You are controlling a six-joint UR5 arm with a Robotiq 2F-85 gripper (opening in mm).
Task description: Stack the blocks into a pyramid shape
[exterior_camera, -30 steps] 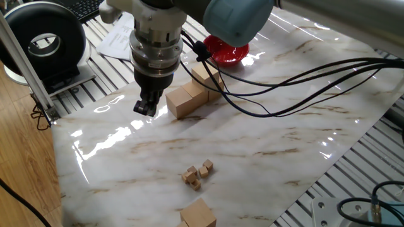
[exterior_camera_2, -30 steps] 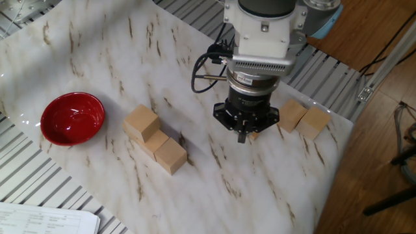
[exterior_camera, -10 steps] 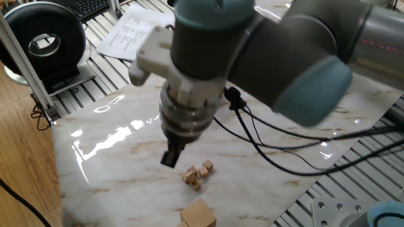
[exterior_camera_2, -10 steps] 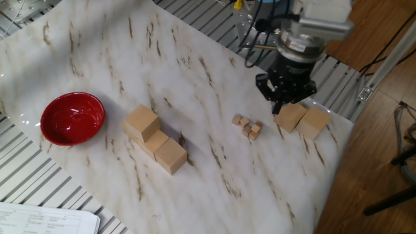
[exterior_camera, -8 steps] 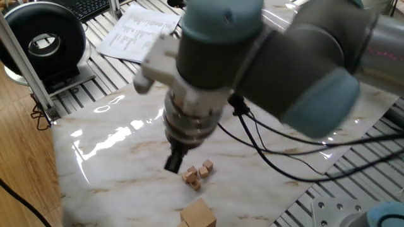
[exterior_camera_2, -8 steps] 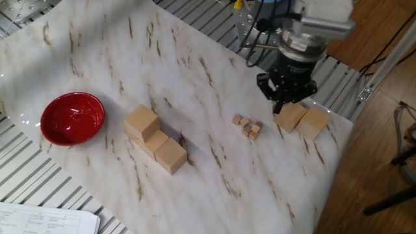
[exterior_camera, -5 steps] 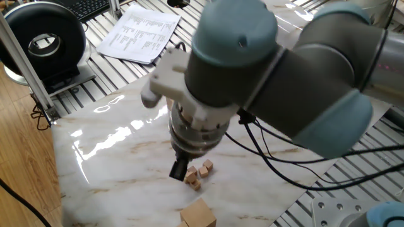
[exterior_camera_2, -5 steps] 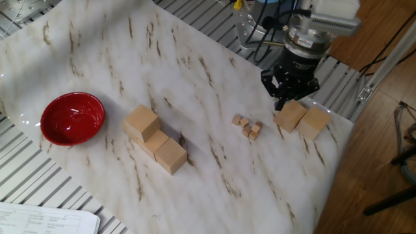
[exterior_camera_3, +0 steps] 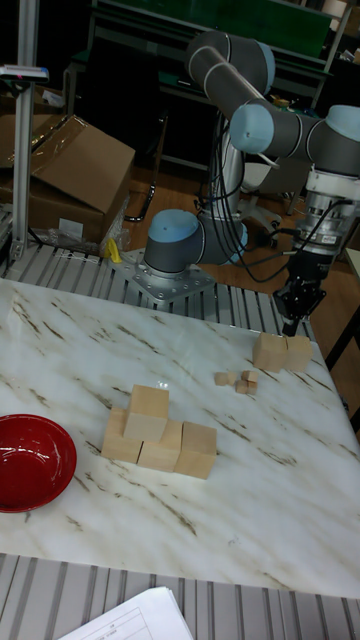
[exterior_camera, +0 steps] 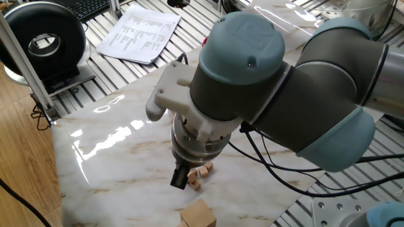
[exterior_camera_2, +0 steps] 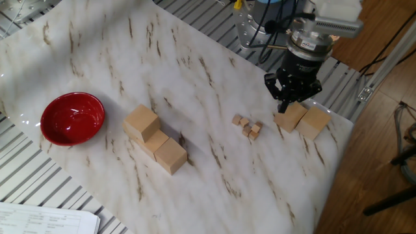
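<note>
The empty black two-finger gripper [exterior_camera_2: 284, 106], jaws nearly closed, hangs over two loose tan wooden blocks [exterior_camera_2: 301, 119] beside the tiny cubes [exterior_camera_2: 247, 125]; descending thus, it could knock them apart.

The tabletop [exterior_camera_2: 97, 58] is white with brown streaks. On it sit a red bowl [exterior_camera_2: 72, 118], a stack of big wooden blocks [exterior_camera_2: 155, 140], a few tiny cubes [exterior_camera_2: 247, 125] and two more big blocks [exterior_camera_2: 302, 119] side by side near the edge.
</note>
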